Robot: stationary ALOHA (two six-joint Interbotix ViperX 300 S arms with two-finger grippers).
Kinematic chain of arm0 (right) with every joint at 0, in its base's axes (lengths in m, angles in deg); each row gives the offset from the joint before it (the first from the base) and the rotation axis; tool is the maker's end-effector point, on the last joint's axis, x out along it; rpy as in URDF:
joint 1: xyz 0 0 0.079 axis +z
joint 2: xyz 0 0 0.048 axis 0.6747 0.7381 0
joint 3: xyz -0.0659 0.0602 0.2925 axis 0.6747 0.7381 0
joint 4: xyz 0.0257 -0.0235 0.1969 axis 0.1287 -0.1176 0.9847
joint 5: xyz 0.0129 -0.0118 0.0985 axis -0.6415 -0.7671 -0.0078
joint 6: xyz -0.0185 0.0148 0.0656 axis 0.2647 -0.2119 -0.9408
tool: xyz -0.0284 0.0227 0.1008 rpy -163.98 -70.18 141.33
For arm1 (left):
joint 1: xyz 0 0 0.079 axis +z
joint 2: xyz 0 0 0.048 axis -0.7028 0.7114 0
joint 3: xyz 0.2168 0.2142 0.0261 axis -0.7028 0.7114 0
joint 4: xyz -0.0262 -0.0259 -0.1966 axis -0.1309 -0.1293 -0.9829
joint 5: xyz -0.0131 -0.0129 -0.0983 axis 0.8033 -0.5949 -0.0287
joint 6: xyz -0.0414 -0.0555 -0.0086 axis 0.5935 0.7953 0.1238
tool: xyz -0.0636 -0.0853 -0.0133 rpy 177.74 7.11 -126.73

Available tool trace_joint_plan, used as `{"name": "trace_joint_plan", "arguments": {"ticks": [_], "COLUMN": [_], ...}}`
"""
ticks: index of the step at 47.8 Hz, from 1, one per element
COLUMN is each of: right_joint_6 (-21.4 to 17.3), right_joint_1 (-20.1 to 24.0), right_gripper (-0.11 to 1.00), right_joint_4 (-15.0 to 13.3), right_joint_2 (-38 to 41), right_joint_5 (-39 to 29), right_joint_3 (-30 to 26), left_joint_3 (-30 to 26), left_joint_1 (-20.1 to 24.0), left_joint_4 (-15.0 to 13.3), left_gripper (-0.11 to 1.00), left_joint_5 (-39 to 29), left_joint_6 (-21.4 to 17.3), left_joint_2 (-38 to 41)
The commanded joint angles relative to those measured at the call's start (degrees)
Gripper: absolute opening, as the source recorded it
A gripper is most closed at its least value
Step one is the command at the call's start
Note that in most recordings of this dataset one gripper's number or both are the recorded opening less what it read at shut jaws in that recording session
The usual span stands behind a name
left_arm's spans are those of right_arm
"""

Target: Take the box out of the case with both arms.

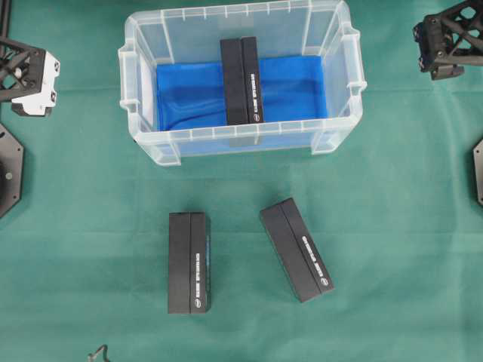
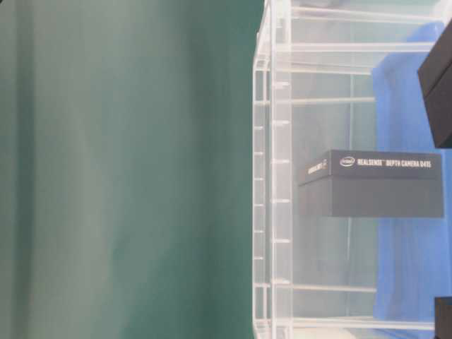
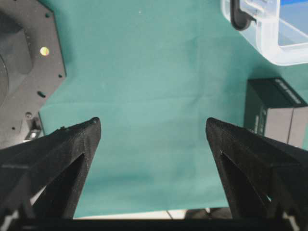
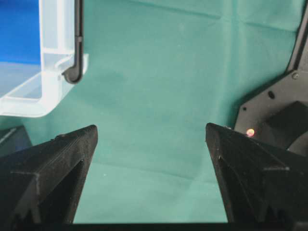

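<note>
Clear translucent plastic rectangular case [image 1: 240,143] with rim handles, standing on the green cloth-covered surface [image 1: 90,226] in the upper middle of the overhead view; a crumpled blue sheet [image 1: 298,87] lines its floor; one black rectangular box with white lettering [image 1: 244,81] lies inside at the centre of the case, spanning from the far wall to the near wall, with bare blue sheet on either side; the table-level view shows this box through the case wall, its label reading as a depth camera; a second black box [image 1: 188,262] lies on the cloth in front of the case, roughly square to it; a third black box [image 1: 296,250] lies just beside it to the right of that view, turned at an angle, the two apart; left claw [image 3: 153,132], on the black arm with white parts, sits off the case's left end, jaws spread wide over bare cloth, holding nothing; right claw [image 4: 151,137], on the other black arm, sits off the case's right end, jaws likewise spread wide and empty; a black base plate [image 3: 29,62] lies beside the left claw.
</note>
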Motion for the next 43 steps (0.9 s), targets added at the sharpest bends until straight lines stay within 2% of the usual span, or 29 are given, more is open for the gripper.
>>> {"name": "trace_joint_plan", "arguments": {"ticks": [1, 43], "right_joint_6": [-0.09, -0.09], "right_joint_1": [0.0, 0.0], "right_gripper": [0.89, 0.89], "right_joint_4": [0.09, 0.09], "right_joint_2": [-0.79, -0.35], "right_joint_5": [0.26, 0.26], "right_joint_3": [-0.53, -0.53], "left_joint_3": [-0.53, -0.53], "left_joint_1": [0.18, 0.35], "left_joint_4": [0.18, 0.18], "left_gripper": [0.87, 0.87], "left_joint_5": [0.0, 0.44], "left_joint_6": [0.0, 0.0], "left_joint_2": [-0.44, 0.18]}}
